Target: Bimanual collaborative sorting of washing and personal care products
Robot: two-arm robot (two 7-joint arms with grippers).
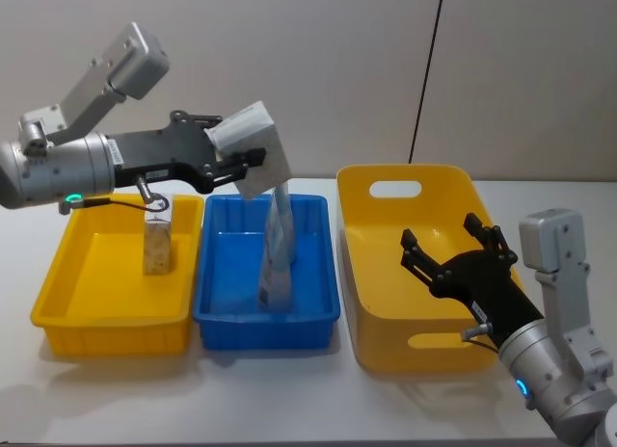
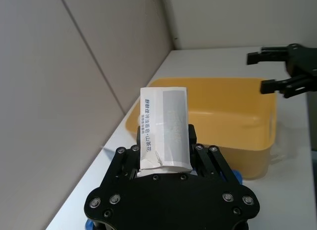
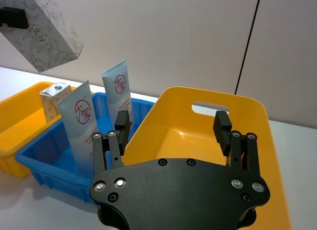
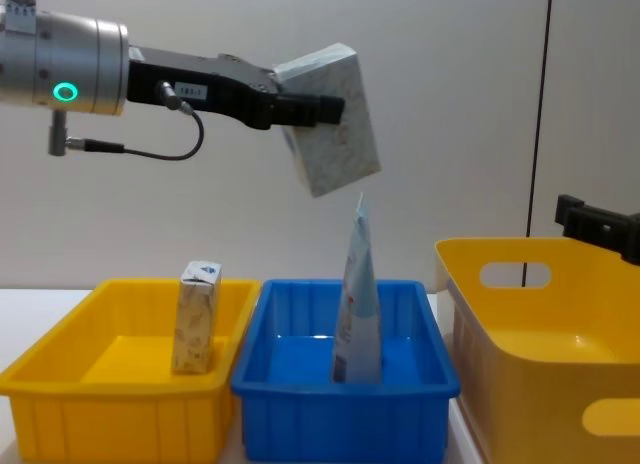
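Count: 1 marbled box (image 1: 255,139), 1 speckled carton (image 1: 157,245), 2 squeeze tubes (image 3: 78,126), 3 bins on the white surface (image 1: 289,389).

Left end effector (image 1: 246,163), upper left of frame, is clamped on the marbled box, which is tilted in the air above the blue bin (image 1: 265,317).

Both tubes stand upright in the blue bin, tips close under the box.

Carton stands upright in the small yellow bin (image 1: 106,331), lower left.

Right end effector (image 1: 451,237), lower right, has its fingers spread and empty over the large yellow bin (image 1: 386,341).

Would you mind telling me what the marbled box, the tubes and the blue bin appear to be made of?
The marbled box, held in the left gripper: likely matte printed cardboard, with crisp edges and a folded end flap. The tubes: probably soft plastic, tapering to flat crimped tops. The blue bin: moulded plastic, smooth with a slight sheen.
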